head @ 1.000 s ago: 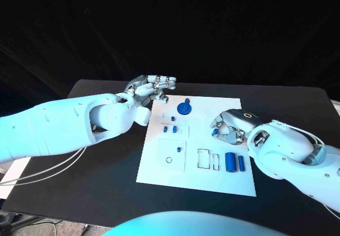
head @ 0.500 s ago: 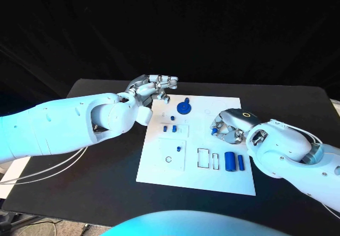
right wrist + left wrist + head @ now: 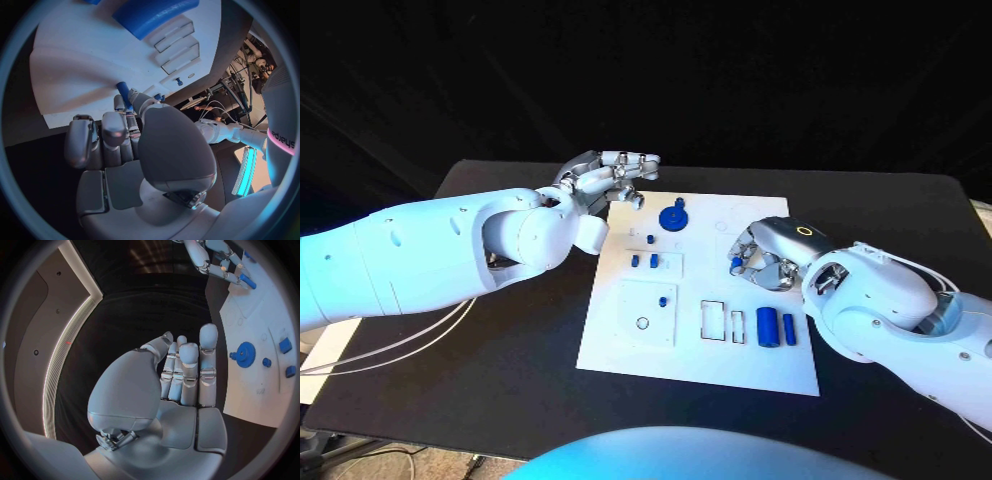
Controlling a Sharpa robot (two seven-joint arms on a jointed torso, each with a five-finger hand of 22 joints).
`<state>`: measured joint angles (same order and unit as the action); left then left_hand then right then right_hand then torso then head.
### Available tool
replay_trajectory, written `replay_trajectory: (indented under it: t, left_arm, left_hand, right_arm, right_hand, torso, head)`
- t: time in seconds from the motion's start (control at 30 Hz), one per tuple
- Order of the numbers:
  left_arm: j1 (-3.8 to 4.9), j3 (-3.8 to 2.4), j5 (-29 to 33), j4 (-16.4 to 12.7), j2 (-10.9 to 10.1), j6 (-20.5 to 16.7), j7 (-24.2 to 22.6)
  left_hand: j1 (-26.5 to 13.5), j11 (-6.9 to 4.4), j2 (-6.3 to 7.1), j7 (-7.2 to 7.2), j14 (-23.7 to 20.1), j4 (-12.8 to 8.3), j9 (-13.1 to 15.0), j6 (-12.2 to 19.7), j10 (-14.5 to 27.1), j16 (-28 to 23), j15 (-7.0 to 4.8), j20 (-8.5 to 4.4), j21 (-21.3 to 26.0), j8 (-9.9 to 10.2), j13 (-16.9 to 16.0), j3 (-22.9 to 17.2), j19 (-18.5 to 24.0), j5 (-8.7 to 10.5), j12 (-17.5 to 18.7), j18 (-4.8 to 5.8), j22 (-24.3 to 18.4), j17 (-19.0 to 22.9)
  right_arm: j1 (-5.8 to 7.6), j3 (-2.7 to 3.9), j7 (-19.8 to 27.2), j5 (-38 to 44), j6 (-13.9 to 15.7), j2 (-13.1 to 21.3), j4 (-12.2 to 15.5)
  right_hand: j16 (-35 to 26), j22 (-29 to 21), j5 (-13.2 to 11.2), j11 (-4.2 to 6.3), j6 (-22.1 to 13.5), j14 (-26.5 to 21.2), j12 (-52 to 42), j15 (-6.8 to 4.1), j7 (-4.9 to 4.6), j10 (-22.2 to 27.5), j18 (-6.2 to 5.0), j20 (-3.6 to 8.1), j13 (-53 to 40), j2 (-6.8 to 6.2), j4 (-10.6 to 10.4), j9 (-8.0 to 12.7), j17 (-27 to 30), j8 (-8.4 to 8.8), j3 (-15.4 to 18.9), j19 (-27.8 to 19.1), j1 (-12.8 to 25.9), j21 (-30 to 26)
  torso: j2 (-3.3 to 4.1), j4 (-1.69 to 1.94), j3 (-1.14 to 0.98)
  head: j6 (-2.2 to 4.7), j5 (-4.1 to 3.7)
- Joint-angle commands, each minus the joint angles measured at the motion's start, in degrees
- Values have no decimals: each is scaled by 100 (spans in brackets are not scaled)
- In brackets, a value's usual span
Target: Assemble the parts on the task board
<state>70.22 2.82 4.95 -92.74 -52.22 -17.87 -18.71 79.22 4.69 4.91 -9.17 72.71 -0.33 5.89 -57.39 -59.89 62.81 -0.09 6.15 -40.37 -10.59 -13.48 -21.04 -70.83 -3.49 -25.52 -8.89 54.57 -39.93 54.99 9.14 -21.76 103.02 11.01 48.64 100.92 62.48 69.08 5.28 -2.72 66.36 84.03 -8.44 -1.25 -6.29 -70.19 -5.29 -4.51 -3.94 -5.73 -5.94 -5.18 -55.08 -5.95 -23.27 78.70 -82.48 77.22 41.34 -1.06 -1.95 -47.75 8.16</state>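
From my station I see a matte black rectangular table (image 3: 488, 380) set against a dark backdrop of black cloth (image 3: 733, 80). Off the table's left edge, a pale strip of floor (image 3: 322, 360) is visible under white cables (image 3: 401, 345).

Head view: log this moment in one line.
left hand: empty, by white task board | right hand: pinches small blue peg | blue gear: on board

Black worktop (image 3: 516, 380) spanned scene under white plate; black backdrop (image 3: 733, 80) hung behind far edge.
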Motion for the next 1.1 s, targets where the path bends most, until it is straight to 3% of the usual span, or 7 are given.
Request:
replay_trajectory:
  t: [0.03, 0.23, 0.37, 0.63, 0.77, 0.87, 1.1]
  left_arm:
    - [3, -4, -23, 4, 1, 112, -18]
    - [3, -3, -23, 24, 1, 117, -17]
    - [2, -2, -23, 54, 25, 129, -17]
    - [0, -2, -23, 101, 68, 141, -23]
    - [0, -2, -23, 123, 80, 138, -19]
    - [0, -2, -23, 122, 86, 140, -20]
    - [0, -2, -23, 133, 112, 163, -13]
  left_hand:
    - [-16, 7, -42, 1, -18, -6, -9, 24, 31, 31, 34, -7, 24, -32, -7, 28, 0, -31, -26, -60, -7, 4]
    - [-16, 7, -42, 1, -18, -6, -9, 24, 31, 31, 34, -7, 24, -32, -7, 28, 0, -31, -26, -60, -7, 4]
    - [-16, 7, -42, 1, -18, -6, -9, 24, 31, 31, 34, -7, 24, -32, -7, 28, 0, -31, -26, -60, -7, 4]
    - [-11, 7, -47, 2, -19, -9, -9, 26, 36, 33, 34, -6, 30, -36, -8, 27, 1, -33, -34, -61, -11, 4]
    - [-11, 7, -47, 2, -19, -9, -9, 26, 36, 33, 34, -6, 30, -36, -8, 27, 1, -33, -34, -61, -11, 4]
    - [-11, 7, -47, 2, -19, -9, -9, 26, 36, 33, 34, -6, 30, -36, -8, 27, 1, -33, -34, -61, -11, 4]
    - [0, 4, -57, 4, -23, -14, -8, 25, 41, 32, 34, -5, 30, -42, -11, 23, -1, -35, -45, -61, -10, 10]
  right_arm:
    - [-4, 14, 64, -63, 417, 70, 145]
    - [5, 67, 176, -438, 558, 196, 517]
    - [-12, 82, 300, -847, 544, 83, 771]
    - [-242, 68, 500, -1059, 419, -361, 916]
    - [-344, -7, 591, -977, 328, -613, 864]
    - [-412, -74, 668, -1003, 252, -798, 737]
    - [-534, -155, 780, -976, 83, -1102, 439]
  right_hand:
    - [29, 1, 24, -29, 12, 122, 46, -37, -29, -24, 64, 0, 11, 63, 2, -7, -1, 15, -42, 38, -25, 16]
    - [42, 11, 15, -42, 3, 121, 84, -29, -41, -21, 66, -3, 14, 51, -4, -7, -11, 30, -62, 40, -1, 24]
    - [62, 11, 47, -50, 0, 123, 116, -23, -57, -24, 65, -3, 15, 47, 2, -9, -29, 42, -81, 39, 8, 26]
    - [60, -6, 77, -61, -10, 119, 153, -16, -75, -24, 61, -8, 15, 42, 22, -10, -18, 58, -100, 27, 8, 17]
    - [57, -13, 83, -65, -15, 118, 164, -13, -81, -22, 60, -10, 15, 39, 29, -9, -12, 64, -104, 22, 8, 13]
    - [61, -25, 75, -76, -28, 116, 190, -5, -93, -15, 57, -15, 16, 31, 35, -8, -12, 79, -106, 14, 23, 7]
    - [62, -34, 73, -84, -42, 113, 219, 2, -102, -4, 54, -20, 17, 33, 50, -7, -8, 94, -116, 7, 23, 2]
  torso:
    - [-12, -3, -2]
    - [-26, -18, 13]
    - [-34, -26, 2]
    - [-35, -20, 8]
    - [-28, -12, -3]
    - [-30, -15, 18]
    - [-28, -24, 8]
  head:
    - [15, -1]
    - [31, -1]
    - [52, 29]
    - [32, 130]
    - [3, 192]
    - [-25, 223]
    - [-53, 267]
